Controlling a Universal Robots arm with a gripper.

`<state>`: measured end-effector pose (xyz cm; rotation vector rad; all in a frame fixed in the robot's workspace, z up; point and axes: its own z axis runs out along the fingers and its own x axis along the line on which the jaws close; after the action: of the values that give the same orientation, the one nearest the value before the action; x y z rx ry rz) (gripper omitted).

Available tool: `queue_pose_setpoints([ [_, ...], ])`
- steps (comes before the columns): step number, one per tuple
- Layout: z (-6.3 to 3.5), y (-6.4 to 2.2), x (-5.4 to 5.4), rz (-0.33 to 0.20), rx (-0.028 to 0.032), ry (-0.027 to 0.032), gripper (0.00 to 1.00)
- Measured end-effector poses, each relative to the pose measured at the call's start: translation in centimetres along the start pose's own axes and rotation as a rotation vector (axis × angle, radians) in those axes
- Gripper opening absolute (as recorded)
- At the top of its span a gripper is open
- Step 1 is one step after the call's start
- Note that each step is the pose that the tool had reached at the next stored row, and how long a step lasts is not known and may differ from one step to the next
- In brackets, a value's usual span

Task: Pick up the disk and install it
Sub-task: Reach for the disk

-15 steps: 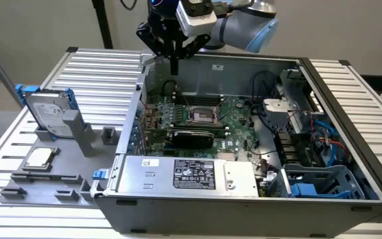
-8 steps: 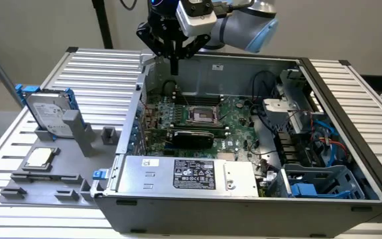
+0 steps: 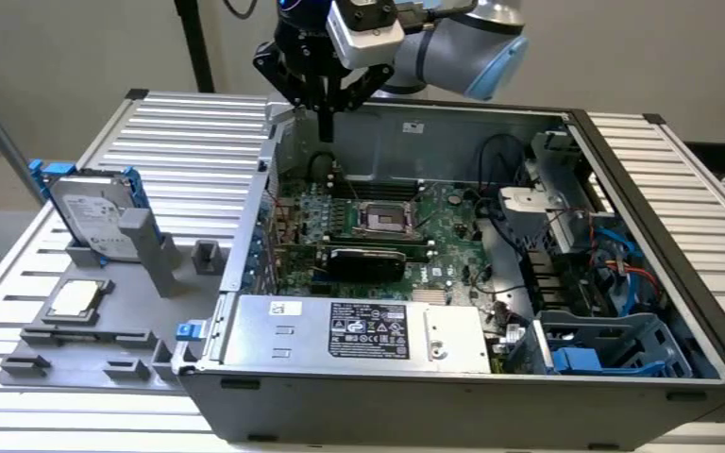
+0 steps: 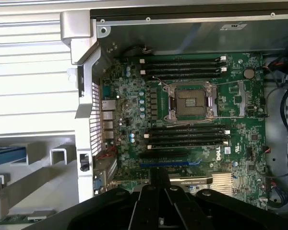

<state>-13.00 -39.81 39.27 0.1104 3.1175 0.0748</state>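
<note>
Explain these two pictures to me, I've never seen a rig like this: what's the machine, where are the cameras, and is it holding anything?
The grey and light-blue jointed machine is a robot arm; the black gripper is its two-fingered hand. One picture comes from a camera off the arm that sees the whole scene. The other comes from a camera on the wrist, looking past the gripper into the open grey metal computer case, at its green circuit board. The case sits on a ribbed silver metal table. On the exterior view's left, outside the case, the disk, a flat silver-grey hard drive with a white label and blue side rails, stands upright in a grey plastic holder. The gripper is shut and holds nothing.
</note>
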Motion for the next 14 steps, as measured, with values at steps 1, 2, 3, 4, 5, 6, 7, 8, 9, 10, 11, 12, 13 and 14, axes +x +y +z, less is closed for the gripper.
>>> queue_pose_setpoints([
  [1,0.00,-0.01,0.5,0.000,-0.0001,-0.0001,0.11],
  [2,-0.01,-0.01,0.9,0.000,-0.0001,-0.0001,0.11],
  [3,-0.02,-0.02,1.4,0.000,-0.0002,-0.0001,0.11],
  [4,-0.03,-0.03,1.8,0.000,-0.0002,-0.0001,0.11],
  [5,-0.04,-0.04,2.3,0.000,-0.0002,-0.0001,0.11],
  [6,-0.05,-0.05,2.8,0.000,-0.0002,-0.0001,0.11],
  [7,-0.06,-0.06,3.2,0.000,-0.0002,-0.0001,0.11],
  [8,-0.07,-0.06,3.7,0.000,-0.0001,-0.0001,0.11],
  [9,-0.08,-0.06,4.1,0.000,0.0001,0.0000,0.11],
  [10,-0.08,-0.04,4.6,0.000,0.0003,-0.0001,0.11],
  [11,-0.09,-0.02,5.0,0.000,0.0006,-0.0001,0.11],
  [12,-0.10,0.02,5.5,0.000,0.0010,-0.0002,0.11],
  [13,-0.11,0.06,5.9,0.000,0.0016,-0.0002,0.11],
  [14,-0.11,0.12,6.4,0.000,0.0022,-0.0003,0.11],
])
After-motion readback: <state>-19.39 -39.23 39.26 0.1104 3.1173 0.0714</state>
